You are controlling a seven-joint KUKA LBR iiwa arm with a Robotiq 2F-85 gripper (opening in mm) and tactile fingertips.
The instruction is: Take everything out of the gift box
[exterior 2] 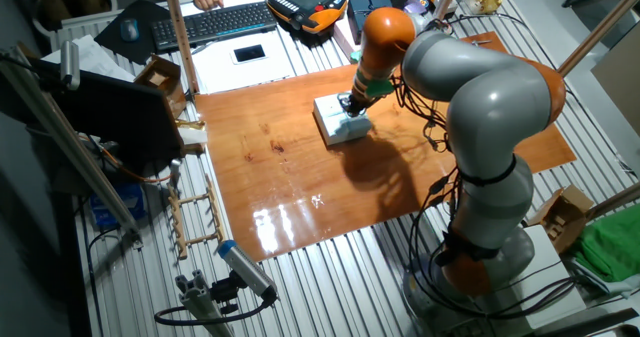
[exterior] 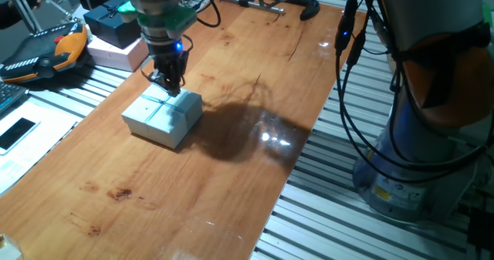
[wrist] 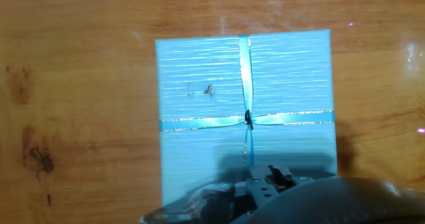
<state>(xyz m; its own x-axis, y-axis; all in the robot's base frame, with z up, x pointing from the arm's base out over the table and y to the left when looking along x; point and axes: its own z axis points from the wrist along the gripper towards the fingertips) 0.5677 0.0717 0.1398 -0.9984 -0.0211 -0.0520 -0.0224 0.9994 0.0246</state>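
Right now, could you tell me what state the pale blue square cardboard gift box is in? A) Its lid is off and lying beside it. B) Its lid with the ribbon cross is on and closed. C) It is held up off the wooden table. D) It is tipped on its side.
B: the pale blue square cardboard gift box sits flat on the wooden table, its ribbon-crossed lid covering it.

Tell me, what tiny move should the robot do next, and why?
Probably open the gripper a little to grasp the lid. The gift box is closed, its ribbon cross on top, and the gripper hovers just above one edge, so nothing inside can be reached.
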